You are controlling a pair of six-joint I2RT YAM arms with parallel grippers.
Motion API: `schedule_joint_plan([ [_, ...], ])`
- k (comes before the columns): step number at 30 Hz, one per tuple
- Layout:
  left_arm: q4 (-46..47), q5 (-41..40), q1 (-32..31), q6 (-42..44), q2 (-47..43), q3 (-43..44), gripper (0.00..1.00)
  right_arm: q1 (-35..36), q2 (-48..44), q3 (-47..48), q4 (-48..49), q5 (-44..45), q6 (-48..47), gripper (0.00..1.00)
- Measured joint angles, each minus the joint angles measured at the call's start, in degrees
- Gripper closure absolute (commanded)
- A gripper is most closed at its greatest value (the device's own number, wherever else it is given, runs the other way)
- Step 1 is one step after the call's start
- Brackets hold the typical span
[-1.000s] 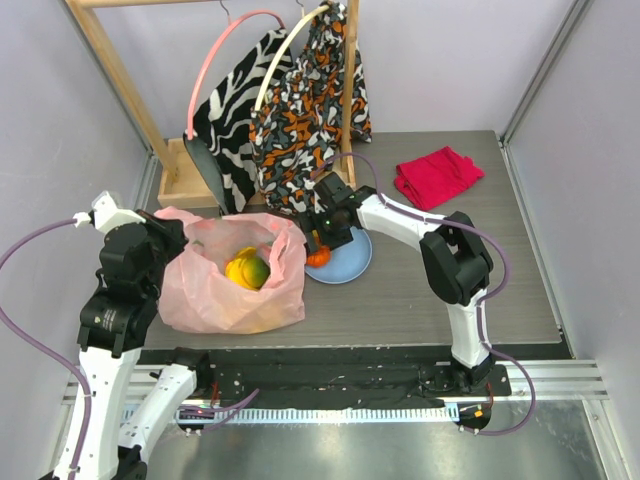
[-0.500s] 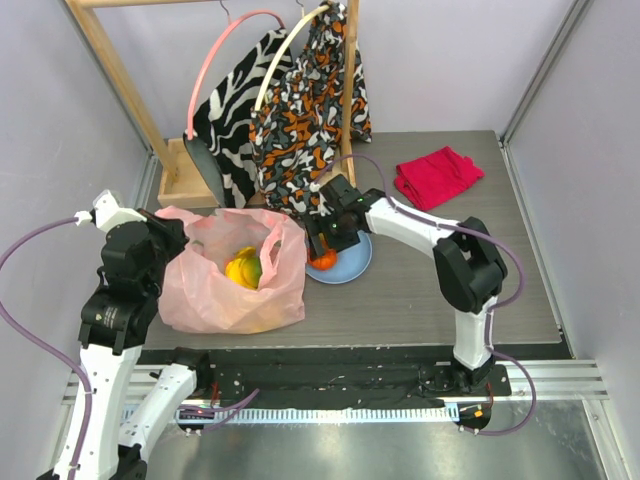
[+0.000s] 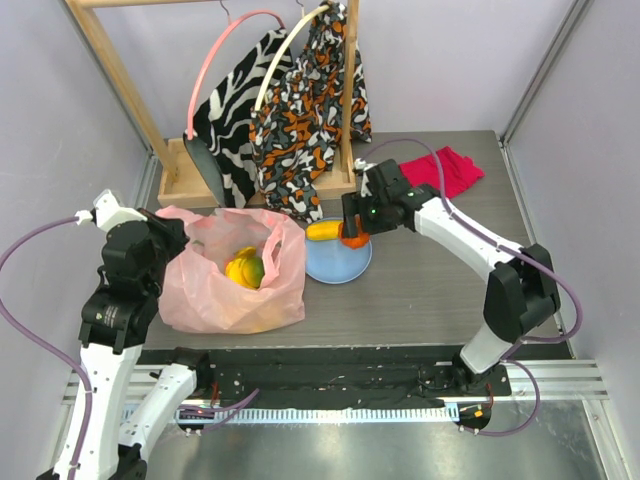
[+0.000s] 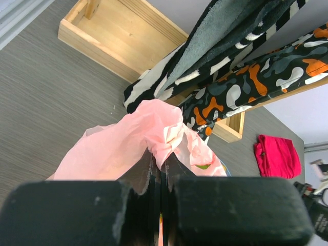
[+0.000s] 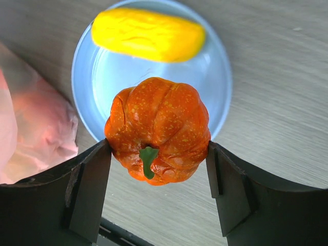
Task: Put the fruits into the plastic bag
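Observation:
The pale-pink plastic bag [image 3: 235, 290] sits at the left with its mouth open; yellow and green-yellow fruits [image 3: 246, 268] lie inside. My left gripper [image 3: 176, 233] is shut on the bag's left rim [image 4: 164, 130], holding it up. My right gripper [image 3: 352, 236] is shut on a ribbed orange fruit [image 5: 159, 123] with a green stem, both fingers pressed against its sides. It hangs just above the right back edge of the blue plate [image 3: 345, 266]. A long yellow fruit [image 3: 323, 231] lies on the plate [image 5: 97, 82], also visible in the right wrist view [image 5: 148, 35].
A wooden rack with hanging patterned garments [image 3: 310, 110] and a wooden tray base [image 3: 180, 175] stands behind the bag. A folded red cloth [image 3: 440, 172] lies at the back right. Grey walls close in both sides.
My right gripper has risen off the plate with the orange fruit and shifted right and back. The yellow fruit on the plate now shows. The left arm and bag have stayed still.

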Motion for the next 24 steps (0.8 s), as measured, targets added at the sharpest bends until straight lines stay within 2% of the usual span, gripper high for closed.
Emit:
schedule_joint_plan([
  [7, 0.39, 0.04, 0.0, 0.0, 0.35, 0.0, 1.0, -2.4, -3.08, 2.49, 1.62, -3.04, 0.98, 0.83],
  [15, 0.42, 0.09, 0.0, -0.02, 0.35, 0.02, 1.0, -1.25, -8.61, 3.65, 12.35, -12.94, 6.21, 0.84],
  [19, 0.76, 0.17, 0.0, 0.0, 0.48, 0.02, 1.0, 3.02, -8.79, 6.86, 14.99, -15.02, 5.73, 0.85],
  [24, 1.16, 0.63, 0.0, -0.02, 1.22, 0.02, 1.0, 11.91, -6.67, 13.35, 14.47, -15.54, 1.51, 0.85],
])
